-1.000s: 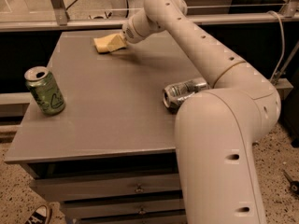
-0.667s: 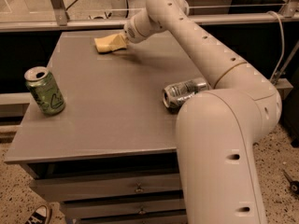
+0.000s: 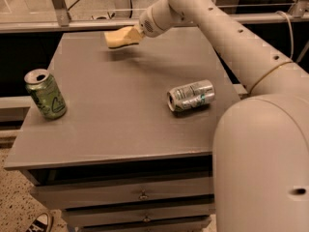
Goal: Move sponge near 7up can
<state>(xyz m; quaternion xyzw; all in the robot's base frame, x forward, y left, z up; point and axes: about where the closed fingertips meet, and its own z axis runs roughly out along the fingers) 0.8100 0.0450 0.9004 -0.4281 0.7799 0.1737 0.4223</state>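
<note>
We see the sponge (image 3: 119,36) at the far side of the surface (image 3: 120,129). It is raised off the grey top, and its shadow falls just below it and to the right. Its right end sits in the gripper (image 3: 136,32), whose jaws are closed on it, while the left end sticks out free. The arm (image 3: 231,37) reaches in from the right, over the far right corner. The 7up can (image 3: 191,95) lies on its side at the middle right of the surface, well apart from the sponge and nearer to us. A green can (image 3: 46,94) stands upright by the left edge. Below the surface we see drawers (image 3: 140,195), and a shoe (image 3: 41,222) on the floor at lower left.
</note>
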